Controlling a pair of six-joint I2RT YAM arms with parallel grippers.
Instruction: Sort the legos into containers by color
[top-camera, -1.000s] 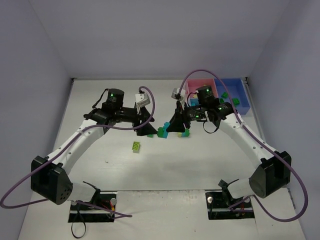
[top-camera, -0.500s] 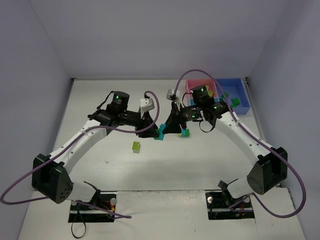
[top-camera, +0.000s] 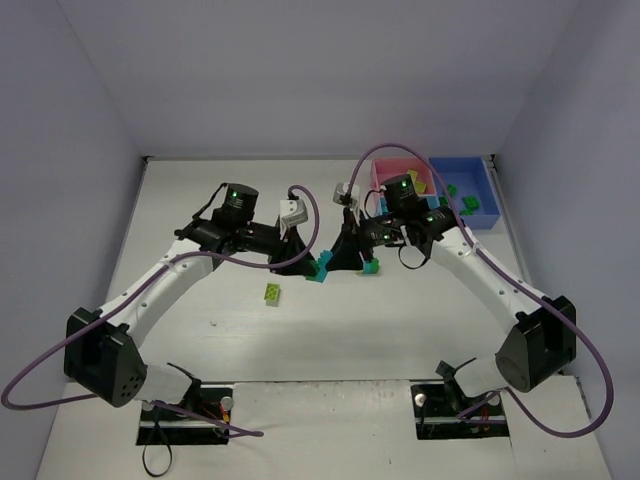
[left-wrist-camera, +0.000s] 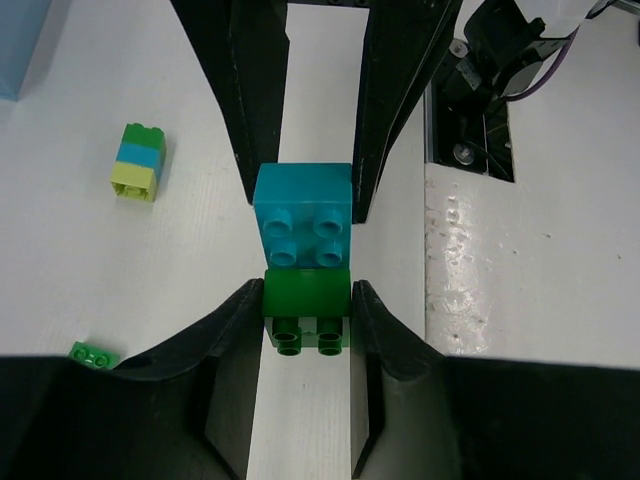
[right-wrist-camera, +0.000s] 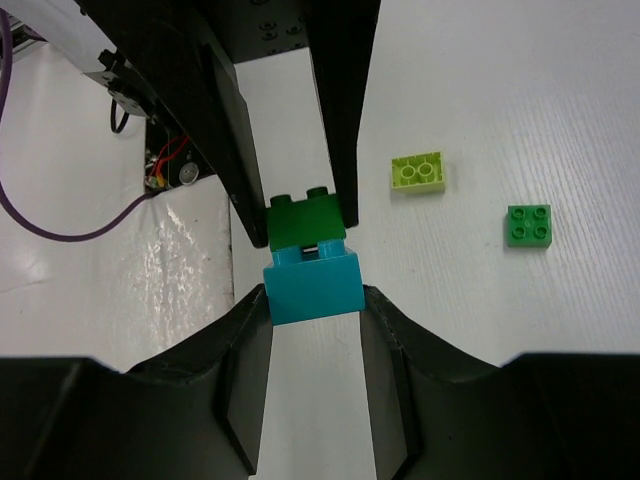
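Note:
A two-colour piece of the legos hangs between both grippers at mid-table. My left gripper is shut on its green brick. From the opposite side, my right gripper is shut on its cyan brick. The two grippers face each other tip to tip. Loose legos lie around: a yellow-green one, a flat green one, and a stacked piece. The containers stand at the back right, pink and darker blue.
Several small legos lie inside the darker blue tray, and the right arm covers part of the trays. A small green lego lies beside the left fingers. The arm bases and cables sit along the near edge.
My left gripper shut on the green brick of the two-colour piece. The right gripper kept its hold on the cyan brick and shifted slightly left.

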